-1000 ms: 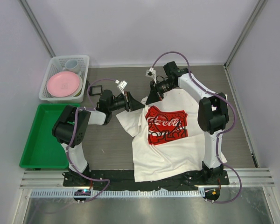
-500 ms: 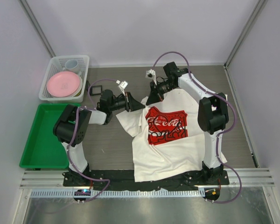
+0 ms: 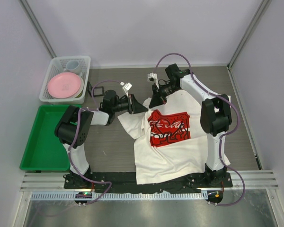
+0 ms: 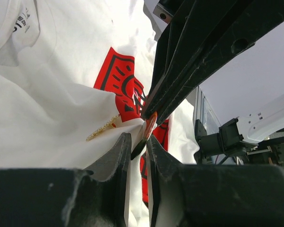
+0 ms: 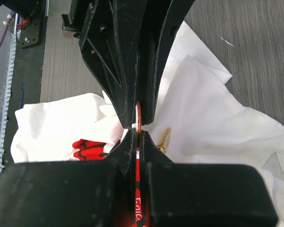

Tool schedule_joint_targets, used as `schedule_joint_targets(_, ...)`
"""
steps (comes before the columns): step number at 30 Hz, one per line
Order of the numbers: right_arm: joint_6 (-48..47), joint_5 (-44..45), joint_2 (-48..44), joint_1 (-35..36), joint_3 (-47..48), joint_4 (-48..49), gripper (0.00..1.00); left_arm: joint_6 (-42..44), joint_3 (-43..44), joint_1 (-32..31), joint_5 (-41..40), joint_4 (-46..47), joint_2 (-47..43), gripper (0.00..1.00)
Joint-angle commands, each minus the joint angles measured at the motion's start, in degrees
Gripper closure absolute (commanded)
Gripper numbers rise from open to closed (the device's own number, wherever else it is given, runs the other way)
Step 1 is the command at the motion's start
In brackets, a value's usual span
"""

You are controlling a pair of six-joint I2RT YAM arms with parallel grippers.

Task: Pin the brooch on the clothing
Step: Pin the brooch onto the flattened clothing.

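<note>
R gripper (image 5: 137,135) pinches orange piece (image 4: 150,125) | L gripper (image 4: 138,138) jaws near-shut at T-shirt (image 3: 165,156) fold, grip unclear | we see gold brooch (image 4: 102,130) on shirt, 10 o'clock off L tips, long axis 8–2.

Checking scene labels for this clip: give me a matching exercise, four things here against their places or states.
Things:
1. pink plate
2. green tray
3. T-shirt
4. brooch

Places or states:
a. spread across the middle of the table
b. pinched edge-on in the right gripper
c. in the white basket, far left
d. near left, beside the left arm

Pairs: 1-c, 2-d, 3-a, 4-b.
</note>
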Motion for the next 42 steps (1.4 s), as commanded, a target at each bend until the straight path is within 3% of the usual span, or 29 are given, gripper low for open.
schedule_joint_targets(1, -2.93, -5.08, -4.83, 3.66, 2.22, -4.69, 0.99, 2.12, 3.02, -0.57, -4.0, -2.09, 0.47, 0.83)
schedule_joint_targets(22, -6.28, -4.2, -6.76, 5.07, 0.47, -6.81, 0.99, 3.35, 3.37, -1.89, -6.73, -7.64, -1.37, 0.82)
schedule_joint_targets(25, -5.58, -3.5, -6.76, 4.81, 0.29, -6.81, 0.99, 0.81, 1.18, -1.18, -7.25, -3.42, -1.72, 0.8)
schedule_joint_targets(29, -1.98, -3.76, -5.45, 3.4, 1.34, -6.45, 0.99, -0.26, -1.02, -0.48, -6.12, 2.1, -2.34, 0.67)
schedule_joint_targets(42, 3.21, -3.85, -3.33, 1.03, 1.17, -4.52, 0.99, 8.71, -5.86, -0.04, -2.42, 4.32, -4.98, 0.51)
